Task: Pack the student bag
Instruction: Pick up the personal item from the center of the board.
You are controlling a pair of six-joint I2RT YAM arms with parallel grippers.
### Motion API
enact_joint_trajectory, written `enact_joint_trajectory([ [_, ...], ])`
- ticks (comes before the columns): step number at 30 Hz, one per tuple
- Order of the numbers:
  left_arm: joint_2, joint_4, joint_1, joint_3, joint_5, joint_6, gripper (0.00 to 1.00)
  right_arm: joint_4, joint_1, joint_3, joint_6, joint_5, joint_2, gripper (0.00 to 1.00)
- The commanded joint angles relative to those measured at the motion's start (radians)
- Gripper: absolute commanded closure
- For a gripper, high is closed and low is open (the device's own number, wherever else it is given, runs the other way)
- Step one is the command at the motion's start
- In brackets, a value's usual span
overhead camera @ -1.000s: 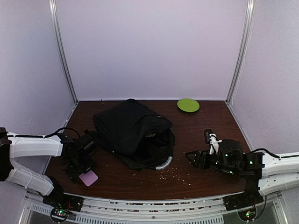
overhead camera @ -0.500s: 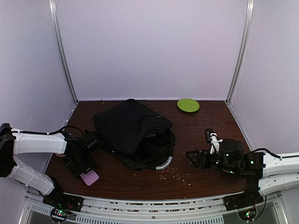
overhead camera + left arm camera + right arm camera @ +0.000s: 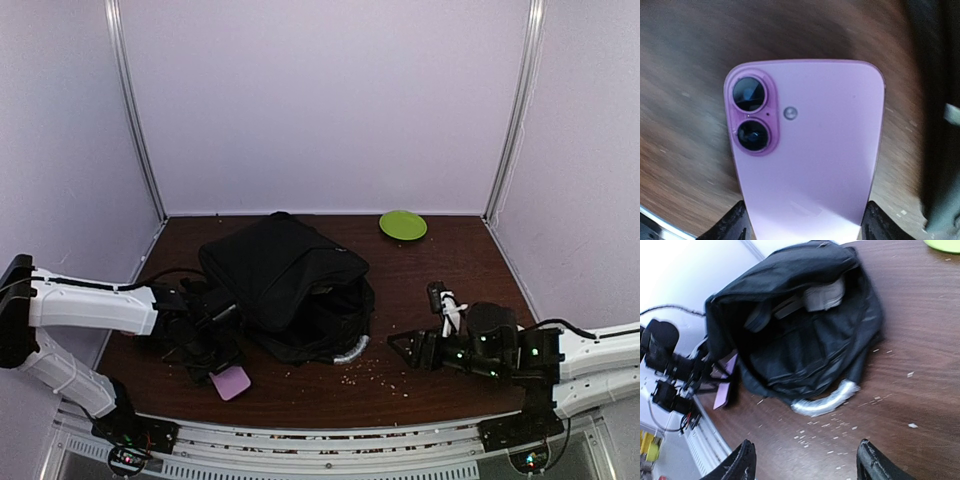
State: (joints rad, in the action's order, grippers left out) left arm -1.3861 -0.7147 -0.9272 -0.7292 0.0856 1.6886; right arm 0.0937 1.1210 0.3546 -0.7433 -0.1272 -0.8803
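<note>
Front-left of the bag, the left gripper pinches a pink phone. To the bag's right, the right gripper stands spread and empty. The bag lies open, and a green plate sits behind it to the right.

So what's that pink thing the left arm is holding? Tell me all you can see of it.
It is a pink phone, seen from the back: smooth and glossy, with rounded corners, two dark lenses stacked in a raised oval at one corner and a small round flash beside them. The left gripper pinches its lens-free end, one finger on each long edge. It lies back up over the brown table, close to the bag. Whether it touches the table is unclear.
</note>
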Motion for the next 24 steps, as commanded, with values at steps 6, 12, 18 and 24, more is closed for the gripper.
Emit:
enact_joint_trajectory([
  [6, -0.039, 0.077, -0.067, -0.058, -0.015, 0.024, 0.46, 0.275, 0.120, 0.073, -0.090, 0.179, -0.295, 0.32],
  [12, -0.063, 0.124, -0.079, -0.061, -0.022, 0.016, 0.46, 0.422, 0.143, 0.194, -0.165, 0.275, -0.572, 0.33],
  [18, -0.040, 0.151, -0.092, -0.057, -0.015, 0.041, 0.46, 0.465, 0.145, 0.306, -0.206, 0.324, -0.731, 0.33],
  [24, -0.001, 0.152, -0.098, -0.058, 0.007, 0.061, 0.45, 0.517, 0.145, 0.412, -0.253, 0.403, -0.869, 0.34],
])
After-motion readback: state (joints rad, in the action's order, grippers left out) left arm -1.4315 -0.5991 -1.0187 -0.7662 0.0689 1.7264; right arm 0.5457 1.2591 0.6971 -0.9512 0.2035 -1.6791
